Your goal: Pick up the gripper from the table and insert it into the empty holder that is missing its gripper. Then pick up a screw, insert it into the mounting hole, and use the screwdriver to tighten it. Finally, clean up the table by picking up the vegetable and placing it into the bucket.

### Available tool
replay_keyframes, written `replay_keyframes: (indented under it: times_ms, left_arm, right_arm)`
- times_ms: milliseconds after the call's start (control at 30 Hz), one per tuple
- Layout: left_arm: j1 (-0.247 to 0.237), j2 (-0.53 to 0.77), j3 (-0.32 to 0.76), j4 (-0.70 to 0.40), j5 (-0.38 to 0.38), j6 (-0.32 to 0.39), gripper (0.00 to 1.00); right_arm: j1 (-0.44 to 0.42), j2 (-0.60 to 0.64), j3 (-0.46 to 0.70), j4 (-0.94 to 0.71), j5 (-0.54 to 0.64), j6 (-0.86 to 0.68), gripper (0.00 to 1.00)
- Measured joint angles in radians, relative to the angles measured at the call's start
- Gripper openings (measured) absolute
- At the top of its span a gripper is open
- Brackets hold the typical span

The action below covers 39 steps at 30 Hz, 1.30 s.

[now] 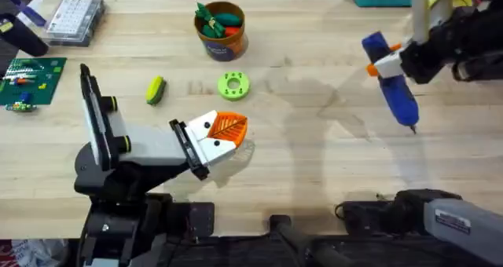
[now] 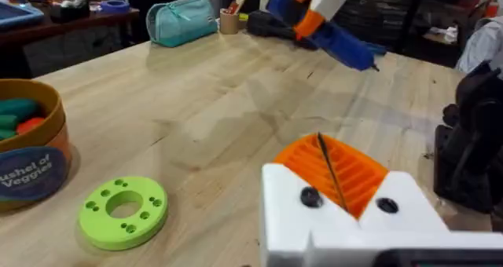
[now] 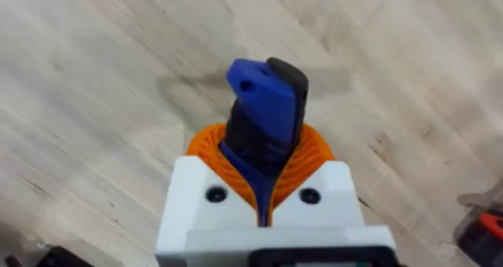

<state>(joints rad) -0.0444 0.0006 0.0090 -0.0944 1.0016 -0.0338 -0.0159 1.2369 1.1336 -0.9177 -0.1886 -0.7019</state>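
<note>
Above table (image 1: pixel 314 157), right pincer (image 1: pixel 391 60) grips screwdriver (image 1: pixel 399 94).

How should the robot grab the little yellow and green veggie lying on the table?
Come straight down from above and pinch the vegetable across its narrow middle, with one pincer finger on each long side. It lies flat on the table, and it is longer than it is wide. There is bare wood all around it, so the top is the open way in.

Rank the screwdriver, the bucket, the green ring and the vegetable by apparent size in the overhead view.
1. screwdriver, though it is held up nearer the camera, so this is unsure
2. bucket
3. green ring
4. vegetable, close to the ring
</note>
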Motion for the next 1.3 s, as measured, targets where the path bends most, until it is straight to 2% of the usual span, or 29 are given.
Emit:
replay_keyframes:
  times_ms: [167,200,367,533,733,1033,1300]
  left_arm:
    - [0.000,0.000,0.000,0.000,0.000,0.000,0.012]
    - [0.000,0.000,0.000,0.000,0.000,0.000,0.012]
    - [0.000,0.000,0.000,0.000,0.000,0.000,0.012]
    - [0.000,0.000,0.000,0.000,0.000,0.000,0.012]
    - [0.000,0.000,0.000,0.000,0.000,0.000,0.012]
    - [0.000,0.000,0.000,0.000,0.000,0.000,0.012]
    - [0.000,0.000,0.000,0.000,0.000,0.000,0.012]
  right_arm:
    - [0.033,-0.099,0.039,-0.003,-0.017,0.050,0.028]
    - [0.035,-0.143,0.070,-0.001,-0.074,0.067,0.028]
    - [0.035,-0.161,0.156,0.038,-0.230,0.098,0.028]
    - [0.035,-0.161,0.207,0.226,-0.476,0.196,0.028]
    - [0.036,-0.161,0.212,0.394,-0.700,0.285,0.028]
    - [0.039,-0.162,0.212,0.419,-0.958,0.316,0.028]
    - [0.122,-0.159,0.212,0.514,-1.055,0.450,0.028]
